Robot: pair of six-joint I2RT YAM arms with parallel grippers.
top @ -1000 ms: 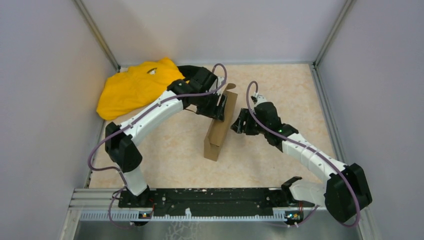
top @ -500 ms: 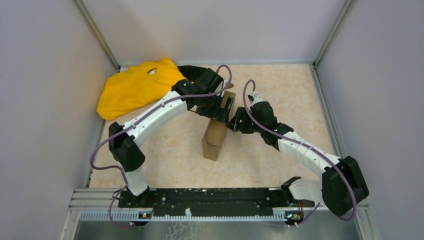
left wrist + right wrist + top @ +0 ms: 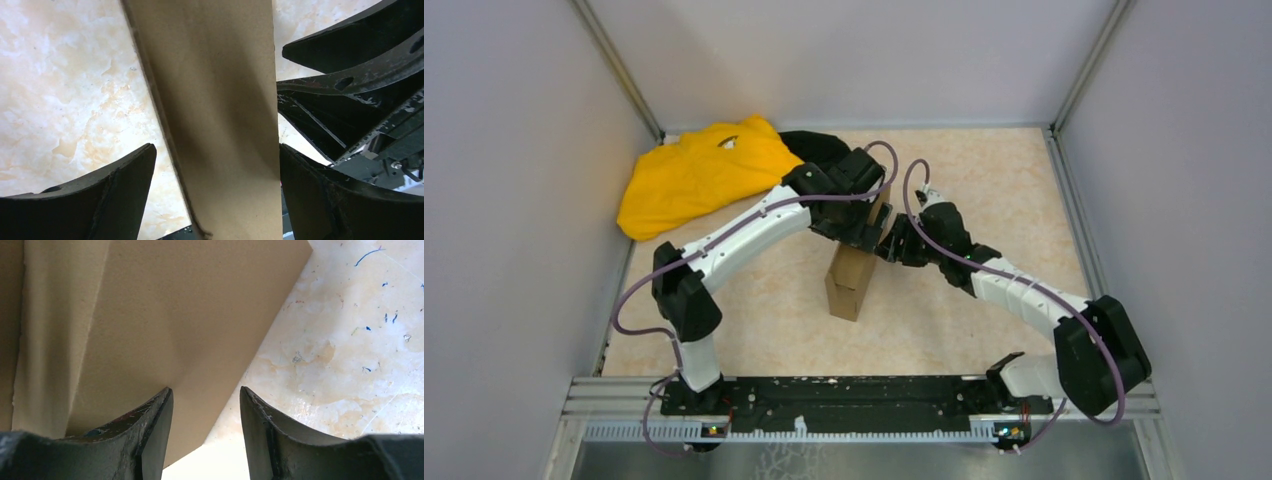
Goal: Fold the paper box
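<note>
Left pincer (image 3: 861, 232) first: I see its jaws spread wide, one on each side of an upright panel of the box (image 3: 851, 276). In its own wrist view the left pincer (image 3: 216, 150) has the brown panel of the box (image 3: 215, 75) running up between the two fingers (image 3: 120, 195). Bare table shows between the left-hand finger and the cardboard. The other finger sits right at the panel's edge, and I cannot tell whether it touches. Nothing is clamped.

My right pincer (image 3: 892, 246) comes in from the right and meets the box at the same far end, just beside the left one. Its jaws stand about halfway apart. In its wrist view the right pincer (image 3: 206, 390) looks onto a flat face of the box (image 3: 175, 315). A slanting edge of that face passes through the gap between the fingers (image 3: 150, 430). The fingers are clear of each other and I see no squeeze on the sheet.

From above, the box stands in the middle of the table (image 3: 994, 180) as a narrow, partly folded shape. Its near end rests on the tabletop and its length runs away from me, angled to the right, up under both pincers. The near end is free of either arm.

Off at the far left corner lies a yellow cloth (image 3: 692, 178), well apart from the box.
</note>
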